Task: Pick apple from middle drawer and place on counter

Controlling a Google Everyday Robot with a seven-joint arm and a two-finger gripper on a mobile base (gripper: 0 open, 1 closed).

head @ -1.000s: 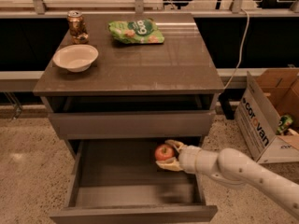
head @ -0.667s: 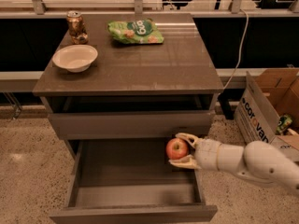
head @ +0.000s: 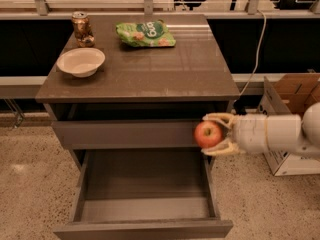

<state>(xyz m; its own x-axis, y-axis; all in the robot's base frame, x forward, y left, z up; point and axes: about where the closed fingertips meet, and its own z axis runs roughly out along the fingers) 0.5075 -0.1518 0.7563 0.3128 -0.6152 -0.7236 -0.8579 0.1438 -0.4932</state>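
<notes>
Bowl [head: 80, 61], can [head: 81, 29], snack bag [head: 145, 33], box [head: 292, 88]

Gripper [head: 210, 135] clasps the apple [head: 207, 133] at the cabinet's right front corner, below the counter [head: 150, 74] edge and above the open middle drawer [head: 145, 181], with white bowl [head: 80, 61], can [head: 81, 28] and green bag [head: 145, 33] on the counter.
</notes>
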